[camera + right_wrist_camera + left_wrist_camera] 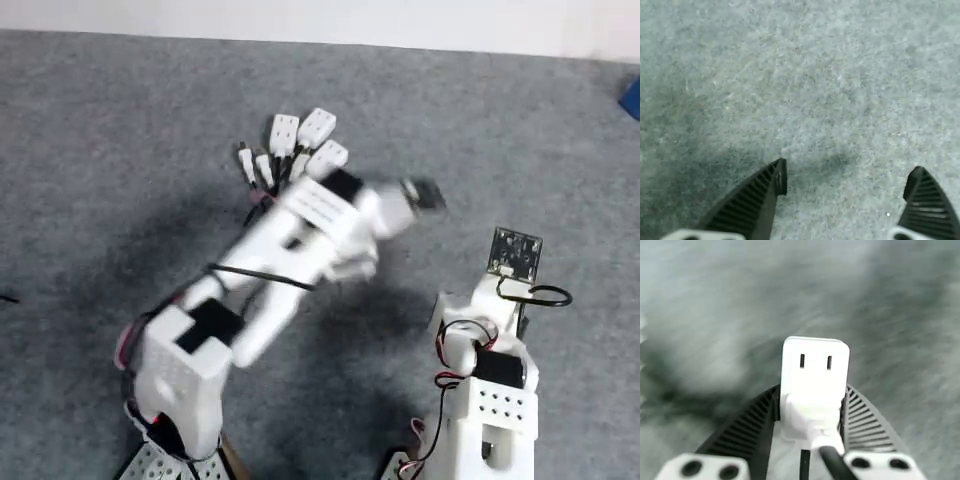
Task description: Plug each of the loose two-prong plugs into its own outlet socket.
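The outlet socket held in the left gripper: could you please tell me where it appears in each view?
High view: the outlet socket is probably the white blur at the left gripper, near the centre; I cannot be sure.
Left wrist view: centre, clamped in the left gripper, slots facing the camera.
Right wrist view: not in it; the right gripper is open.
Shared landmark: the grey carpet.
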`<control>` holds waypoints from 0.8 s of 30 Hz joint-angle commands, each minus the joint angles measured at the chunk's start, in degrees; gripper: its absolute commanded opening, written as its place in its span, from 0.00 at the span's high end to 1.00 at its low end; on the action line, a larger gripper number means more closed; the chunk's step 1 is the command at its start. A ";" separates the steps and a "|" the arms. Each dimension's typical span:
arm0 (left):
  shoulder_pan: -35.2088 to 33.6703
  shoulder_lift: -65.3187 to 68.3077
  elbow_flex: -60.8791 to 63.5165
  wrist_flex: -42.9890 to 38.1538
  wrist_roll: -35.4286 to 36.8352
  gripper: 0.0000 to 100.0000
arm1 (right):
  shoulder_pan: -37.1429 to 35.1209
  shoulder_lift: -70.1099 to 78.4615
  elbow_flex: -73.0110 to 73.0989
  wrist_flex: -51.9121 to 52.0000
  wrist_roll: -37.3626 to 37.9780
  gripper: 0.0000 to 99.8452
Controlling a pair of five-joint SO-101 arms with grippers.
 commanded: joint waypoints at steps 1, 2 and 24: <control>-13.76 -5.41 -10.59 5.01 -0.79 0.99 | 0.31 -0.92 -0.22 -1.36 -0.26 0.64; -18.33 -5.67 -12.88 5.54 -0.79 0.99 | 0.31 -0.92 -0.22 -1.36 -0.26 0.64; -77.05 35.56 -58.33 -11.08 -11.25 0.98 | -1.10 -0.84 -0.13 -1.36 -0.35 0.64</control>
